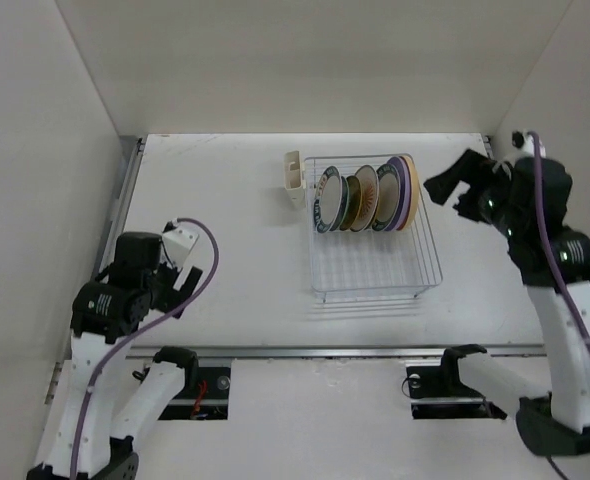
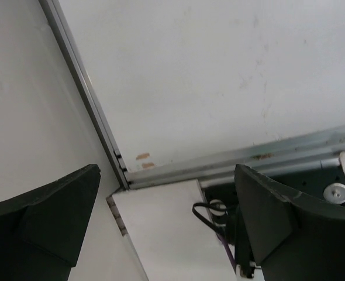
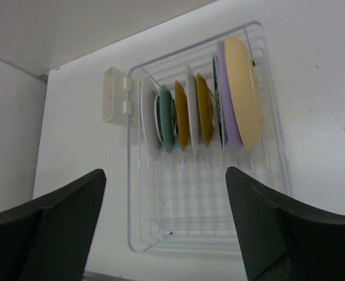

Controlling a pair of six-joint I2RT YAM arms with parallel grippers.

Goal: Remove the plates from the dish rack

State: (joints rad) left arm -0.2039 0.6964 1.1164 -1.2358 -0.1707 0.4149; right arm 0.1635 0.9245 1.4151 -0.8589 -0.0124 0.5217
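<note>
Plates [image 3: 199, 111] stand in the dish rack [image 3: 196, 218], beyond the spread right fingers [image 3: 278, 234].

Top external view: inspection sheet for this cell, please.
Surface: white table, lightly scuffed.
Job's things: plates stand upright at the far end of the dish rack.
Clutter: cream utensil cup hung on the rack's outer wall.
Pincers: left pincer open, empty; right pincer open, empty, facing the plates.
Cables: left arm's purple cable loops free; right arm's purple cable runs along the arm.
Surroundings: white walls.

tan plate [image 3: 244, 88], lavender plate [image 3: 228, 124] — white wire rack [image 3: 202, 211]
</note>
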